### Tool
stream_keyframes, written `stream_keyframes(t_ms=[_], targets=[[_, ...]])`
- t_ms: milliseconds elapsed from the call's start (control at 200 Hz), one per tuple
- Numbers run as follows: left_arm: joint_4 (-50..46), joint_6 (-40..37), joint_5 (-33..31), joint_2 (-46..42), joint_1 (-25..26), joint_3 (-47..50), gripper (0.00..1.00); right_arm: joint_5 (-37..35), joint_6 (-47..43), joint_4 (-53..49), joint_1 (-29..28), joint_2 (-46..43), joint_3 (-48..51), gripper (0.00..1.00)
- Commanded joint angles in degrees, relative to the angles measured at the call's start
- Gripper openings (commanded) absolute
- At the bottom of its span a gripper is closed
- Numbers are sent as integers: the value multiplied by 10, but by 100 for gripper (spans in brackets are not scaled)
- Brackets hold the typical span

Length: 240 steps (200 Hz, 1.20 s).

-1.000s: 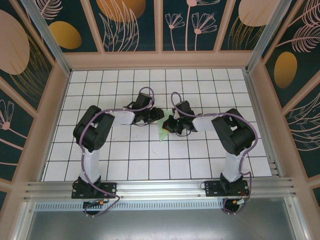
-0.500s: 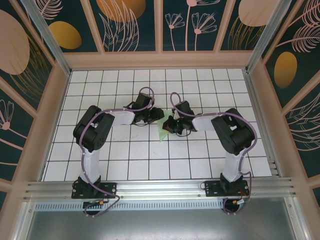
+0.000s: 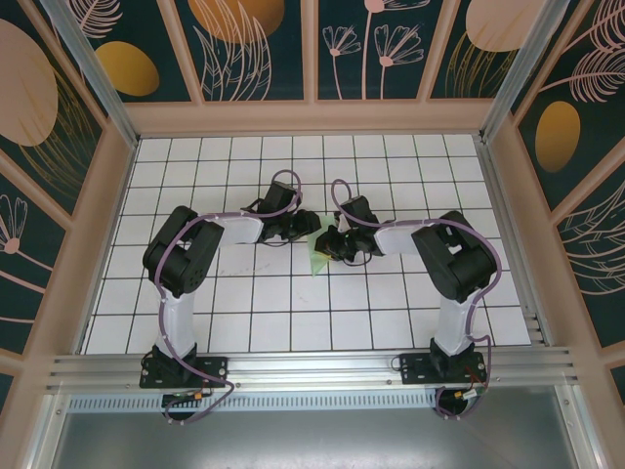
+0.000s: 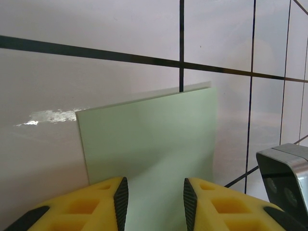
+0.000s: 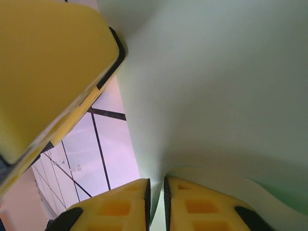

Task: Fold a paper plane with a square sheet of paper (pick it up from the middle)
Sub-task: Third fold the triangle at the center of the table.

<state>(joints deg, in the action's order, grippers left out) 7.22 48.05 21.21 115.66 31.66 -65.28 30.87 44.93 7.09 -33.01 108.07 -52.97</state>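
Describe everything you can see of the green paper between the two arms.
The green paper is a thin, matte, pale green sheet, a small piece over the white grid table between the arms. In the left wrist view it shows a flat face, straight edges and two square corners, its lower part running between the spread fingers of the left end effector. In the right wrist view it bows in a smooth curve, one edge caught in the narrow gap of the right end effector.
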Motion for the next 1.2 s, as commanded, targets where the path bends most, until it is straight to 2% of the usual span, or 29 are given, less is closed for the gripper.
stream_keyframes(t_ms=[0, 335, 395, 500, 575, 796, 886, 1006, 1136, 1196], targets=[[-17, 2, 10, -22, -10, -10, 40, -13, -21, -33, -3, 17, -2, 23], [-12, 10, 7, -85, -43, 25, 41, -16, -42, -35, -4, 11, 7, 37], [-4, 13, 18, -93, -43, 37, 41, -19, -43, -28, -3, 7, 12, 44], [25, 15, 42, -104, -42, 65, 42, -22, -43, -29, -3, 2, 16, 45], [31, 14, 51, -110, -41, 78, 42, -23, -44, -30, -2, 0, 16, 42], [42, 20, 60, -117, -28, 109, 37, -26, -51, -38, 0, 1, 18, 18], [48, 26, 64, -118, -19, 119, 32, -26, -51, -41, 1, 2, 19, 11], [53, 30, 70, -122, -8, 132, 20, -30, -53, -47, 3, 4, 19, 2], [60, 33, 79, -121, 3, 139, 7, -32, -52, -54, 3, 8, 16, 0], [63, 34, 80, -117, 8, 138, 4, -32, -52, -55, 3, 8, 15, 0]])
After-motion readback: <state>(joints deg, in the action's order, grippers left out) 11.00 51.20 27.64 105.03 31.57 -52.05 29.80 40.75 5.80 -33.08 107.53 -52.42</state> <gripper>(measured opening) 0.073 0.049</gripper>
